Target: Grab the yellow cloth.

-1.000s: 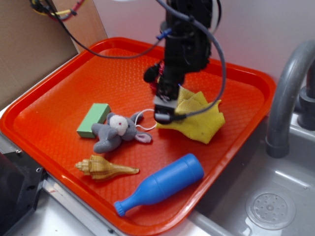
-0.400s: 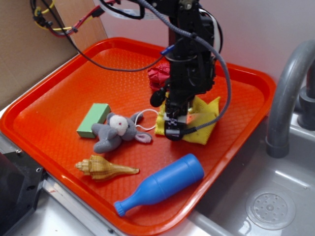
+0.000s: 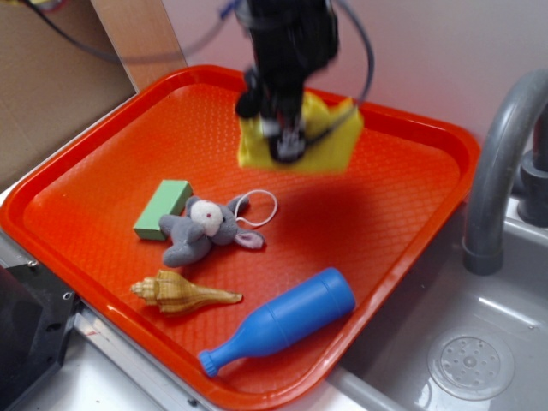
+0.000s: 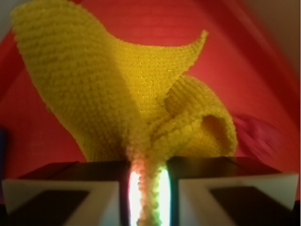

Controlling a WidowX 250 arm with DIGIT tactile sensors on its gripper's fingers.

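The bright yellow coarse-woven cloth (image 4: 141,108) hangs clear of the orange plastic tray (image 3: 411,214), over the tray's far half. The black robot gripper (image 3: 284,141) has it pinched: in the wrist view the two pale pads are drawn nearly together on a bunched fold, the rest fanning out loose beyond them. The hold is on a single gathered ridge, so the grip looks firm, though the slack corners could swing. The exterior view is motion-blurred around the arm.

Elsewhere on the tray, well apart from the cloth, lie a grey plush mouse with a white string loop (image 3: 205,227), a green rectangular block (image 3: 163,209) touching it, a tan ridged seashell (image 3: 180,293) and a blue plastic bottle-shaped toy (image 3: 282,320). A grey curved sink faucet (image 3: 501,163) stands beside the tray.

No brand, label or legible writing appears on any item.
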